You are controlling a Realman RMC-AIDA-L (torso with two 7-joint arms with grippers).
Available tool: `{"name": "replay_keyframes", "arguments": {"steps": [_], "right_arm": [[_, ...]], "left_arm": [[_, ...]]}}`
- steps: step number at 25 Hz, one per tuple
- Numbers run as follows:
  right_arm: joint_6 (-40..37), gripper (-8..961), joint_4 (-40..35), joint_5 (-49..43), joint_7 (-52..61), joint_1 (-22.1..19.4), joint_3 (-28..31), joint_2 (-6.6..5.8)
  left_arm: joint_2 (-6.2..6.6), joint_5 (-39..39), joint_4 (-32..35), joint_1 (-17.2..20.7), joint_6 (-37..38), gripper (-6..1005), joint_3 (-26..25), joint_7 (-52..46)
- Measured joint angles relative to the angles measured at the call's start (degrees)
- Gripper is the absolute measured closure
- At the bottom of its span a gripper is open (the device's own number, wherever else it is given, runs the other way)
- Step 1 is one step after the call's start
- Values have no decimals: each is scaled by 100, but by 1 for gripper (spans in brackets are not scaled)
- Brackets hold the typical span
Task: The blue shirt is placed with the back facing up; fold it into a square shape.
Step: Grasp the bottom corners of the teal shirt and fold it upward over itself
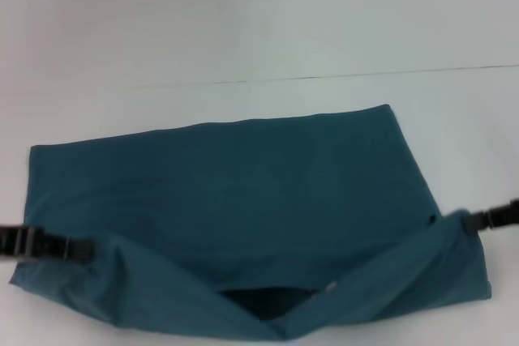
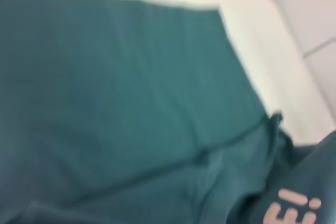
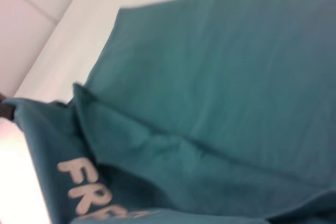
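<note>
Blue shirt spread across the white bench, occupying the near half, far edge flat. Near edge lifted off the bench and turned toward the far side, sagging in the middle, where a dark opening shows. Left end effector at the near-left corner, clenched on the blue shirt's raised edge. Right end effector at the near-right corner, likewise clenched on the fabric. Both arms enter low from the sides. Wrist views: pale printed lettering on the upturned underside near the right end effector; similar lettering in the left wrist view.
</note>
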Motion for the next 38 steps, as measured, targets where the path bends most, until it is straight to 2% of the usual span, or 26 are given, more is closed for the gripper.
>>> {"name": "replay_keyframes", "arguments": {"steps": [2,6,15,19,23,27,38], "right_arm": [[173,927,68,40,35,83,63,0],[593,927,270,210,125,243,120,-32],[1748,928,635,762,364,401,114,-55],[2215,928,797,948,368,492,91,-23],[2742,928,1011,973,368,598,76,32],[3277,927,1082,975,315,647,51,144],[4439,928,1253,988,208,675,-292,408]], "left_arm": [[-25,-399,-167,-19,-508,963,-2,-59],[-31,-660,-319,-71,-990,959,0,-120],[-57,-723,-655,-238,-2450,951,187,-122],[-58,-724,-764,-260,-2825,948,305,-105],[-111,-726,-889,-257,-3356,944,401,-48],[-155,-693,-1005,-219,-3707,941,414,2],[-146,-697,-1347,-164,-4316,931,417,15]]}}
